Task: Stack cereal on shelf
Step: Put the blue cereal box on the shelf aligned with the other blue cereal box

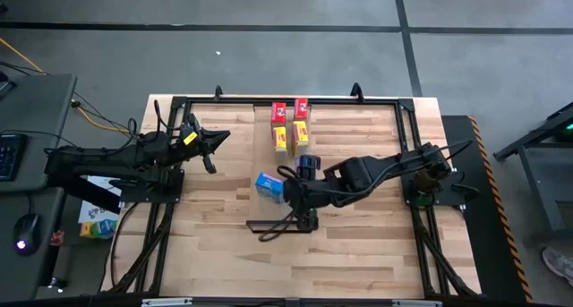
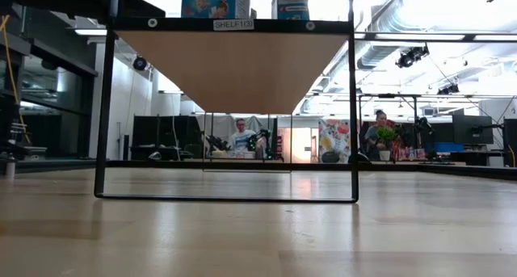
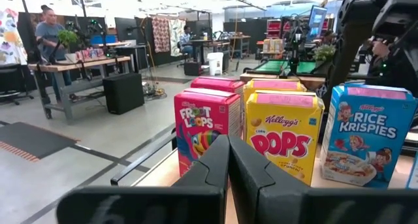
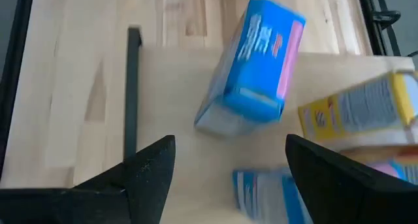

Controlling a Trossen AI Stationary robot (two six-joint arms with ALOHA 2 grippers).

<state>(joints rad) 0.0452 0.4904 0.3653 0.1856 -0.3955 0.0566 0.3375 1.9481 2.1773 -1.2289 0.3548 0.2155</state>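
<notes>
The pale-wood shelf (image 1: pixel 269 208) stands raised on a black frame over the table. On it stand two red cereal boxes (image 1: pixel 289 110), two yellow ones (image 1: pixel 290 137) and a blue one (image 1: pixel 268 185). My right gripper (image 1: pixel 297 183) hovers open just right of that blue box (image 4: pixel 251 67). A second blue box (image 4: pixel 264 191) shows low between its spread fingers, with no touch visible. My left gripper (image 1: pixel 211 151) waits shut left of the shelf and faces the boxes (image 3: pixel 281 136).
The shelf's black frame (image 2: pixel 105 107) has legs on the striped tabletop, and its dark lip (image 4: pixel 132 87) is at the near end. The low view looks under the shelf (image 2: pixel 234 67). People sit at benches in the room beyond the table.
</notes>
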